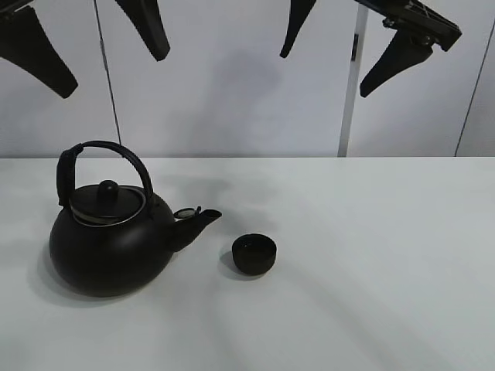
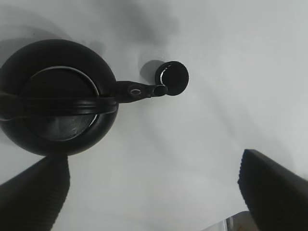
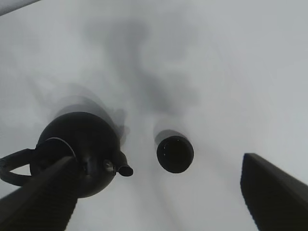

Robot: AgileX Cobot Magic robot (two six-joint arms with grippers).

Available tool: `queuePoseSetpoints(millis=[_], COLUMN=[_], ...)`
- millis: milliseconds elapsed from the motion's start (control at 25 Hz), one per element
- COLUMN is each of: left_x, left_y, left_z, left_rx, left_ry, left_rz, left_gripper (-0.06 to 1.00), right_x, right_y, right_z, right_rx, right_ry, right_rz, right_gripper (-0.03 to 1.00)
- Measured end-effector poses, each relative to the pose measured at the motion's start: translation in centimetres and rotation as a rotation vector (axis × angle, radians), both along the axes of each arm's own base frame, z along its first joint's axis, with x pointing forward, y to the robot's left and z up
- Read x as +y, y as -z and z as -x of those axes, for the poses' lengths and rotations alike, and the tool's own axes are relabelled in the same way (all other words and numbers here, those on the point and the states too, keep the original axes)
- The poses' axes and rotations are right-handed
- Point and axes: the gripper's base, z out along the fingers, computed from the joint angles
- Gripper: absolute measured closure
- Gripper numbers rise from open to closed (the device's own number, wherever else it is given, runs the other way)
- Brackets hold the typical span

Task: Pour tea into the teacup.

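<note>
A big black round kettle [image 1: 112,239] with an arched handle stands on the white table [image 1: 371,255], left of centre, its spout pointing right. The small matte-black teacup [image 1: 254,253] sits just right of the spout, apart from it. Both grippers hang high above the table. My left gripper [image 1: 93,39] is open above the kettle and my right gripper [image 1: 348,42] is open above and to the right of the teacup. The left wrist view looks down on the kettle [image 2: 57,98] and teacup [image 2: 173,78]. The right wrist view also shows the kettle [image 3: 79,151] and teacup [image 3: 175,154]. Neither gripper holds anything.
A pale panelled wall [image 1: 232,93] rises behind the table's far edge, with a bright vertical strip [image 1: 352,93] right of centre. Bare white tabletop stretches to the right of the teacup and in front of it.
</note>
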Motion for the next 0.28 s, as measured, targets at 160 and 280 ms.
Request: queuePoseSetpoints(millis=[160,280], left_x=[-0.05,-0.07], left_y=[-0.07,-0.11], left_z=[-0.19,-0.30], left_rx=[-0.020,-0.032], left_ry=[-0.007,-0.012], left_rz=[0.007,0.012], left_gripper=[0.26,0.26], right_x=[-0.01,0.00], right_y=[0.03,0.07], right_z=[0.05,0.03], right_rx=[0.006,0.007], right_ry=[-0.002,-0.002], right_rz=[0.002,0.002], right_gripper=[0.34,0.34])
